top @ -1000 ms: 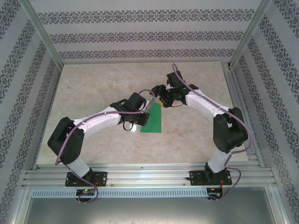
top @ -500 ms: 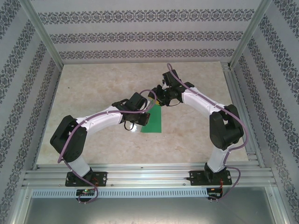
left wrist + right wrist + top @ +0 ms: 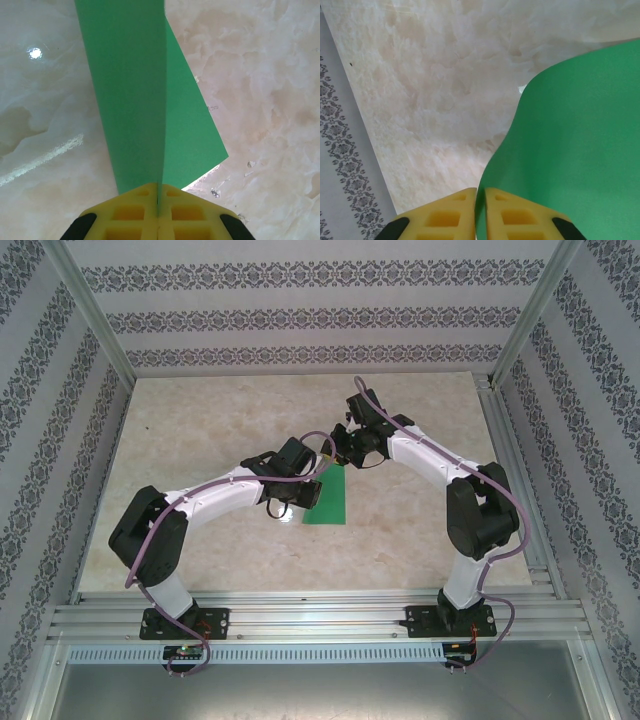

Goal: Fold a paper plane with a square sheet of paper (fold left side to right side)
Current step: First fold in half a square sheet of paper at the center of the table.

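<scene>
Left gripper [image 3: 158,200] clamped on the left edge of the square sheet of paper [image 3: 135,100]. Right gripper [image 3: 481,200] pinched closed on its far corner, bowing it.

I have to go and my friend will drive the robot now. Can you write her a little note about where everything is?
Left hand: shut on the paper.
Right hand: shut on another edge, with the paper curving up from it.
Paper: green, in the middle of the table, one flap raised over the layer below.
Done: both hands have a grip and the fold is begun.
To do: bring the sides together, press the crease, then make the plane's other folds.
</scene>
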